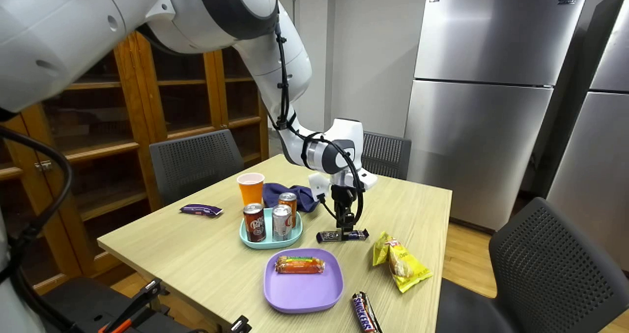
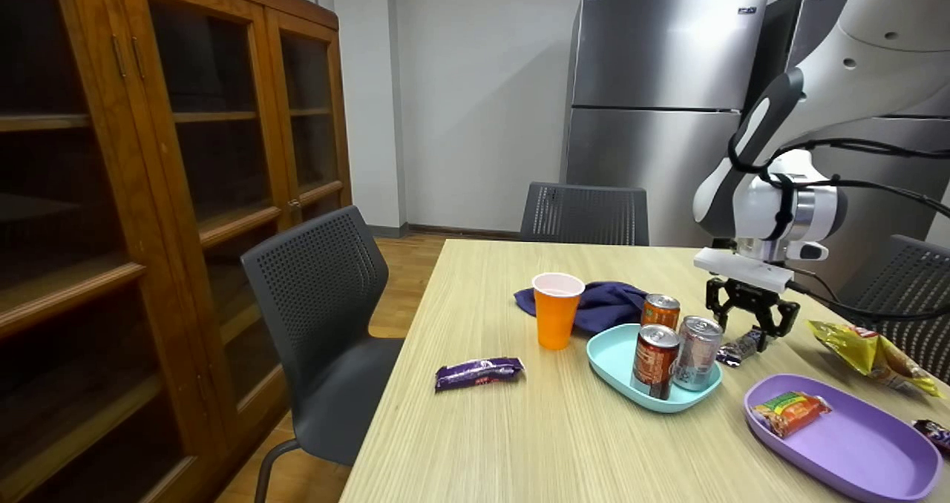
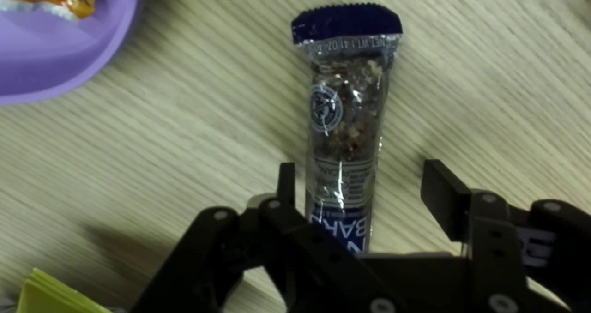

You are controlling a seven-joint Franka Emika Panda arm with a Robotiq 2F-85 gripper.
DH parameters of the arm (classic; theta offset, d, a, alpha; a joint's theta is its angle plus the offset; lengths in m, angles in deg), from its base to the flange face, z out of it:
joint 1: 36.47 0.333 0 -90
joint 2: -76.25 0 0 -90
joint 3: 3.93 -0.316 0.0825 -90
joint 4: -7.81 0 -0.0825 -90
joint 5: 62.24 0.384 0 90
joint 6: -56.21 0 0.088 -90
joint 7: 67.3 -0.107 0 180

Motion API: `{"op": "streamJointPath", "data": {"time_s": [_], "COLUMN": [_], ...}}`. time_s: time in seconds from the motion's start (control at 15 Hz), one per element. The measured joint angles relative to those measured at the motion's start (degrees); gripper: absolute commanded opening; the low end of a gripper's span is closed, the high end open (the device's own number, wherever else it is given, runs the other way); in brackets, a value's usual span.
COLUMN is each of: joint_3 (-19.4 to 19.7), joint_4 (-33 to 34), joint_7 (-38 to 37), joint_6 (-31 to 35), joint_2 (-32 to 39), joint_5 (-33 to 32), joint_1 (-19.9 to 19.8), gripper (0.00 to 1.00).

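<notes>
Claw (image 3: 361, 181): I read it as wide, one jaw on either side of the bar (image 3: 346, 123), tabletop (image 3: 184, 142) visible in both gaps.
Bar: flat on the tabletop, between the jaws and clear of both.
Bag (image 1: 405, 266): yellow, near the bar.
Purple tray (image 1: 302, 291): carries an orange packet (image 1: 300, 264).
Teal tray (image 2: 617, 349): carries three upright cans (image 1: 282, 223).
Cloth (image 2: 610, 303): dark blue, just beside the teal tray.
Cup (image 2: 557, 314): orange, upright, by the cloth.
Purple pack (image 2: 479, 373): well apart from my claw.
</notes>
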Motion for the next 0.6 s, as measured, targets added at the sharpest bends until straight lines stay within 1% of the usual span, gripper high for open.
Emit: {"op": "streamJointPath", "data": {"time_s": [0.2,0.33,0.4,0.47,0.6], "joint_3": [0.0,0.0,0.0,0.0,0.0], "joint_4": [0.2,0.33,0.36,0.37,0.36], "joint_7": [0.0,0.0,0.0,0.0,0.01], "joint_6": [0.0,0.0,0.0,0.04,0.06], "joint_2": [0.02,0.01,-0.05,-0.21,-0.55], "joint_5": [0.0,0.0,0.0,0.0,0.0], "joint_1": [-0.01,-0.03,-0.06,-0.08,-0.11], "gripper": [0.18,0.05,0.01,0.05,0.05]}}
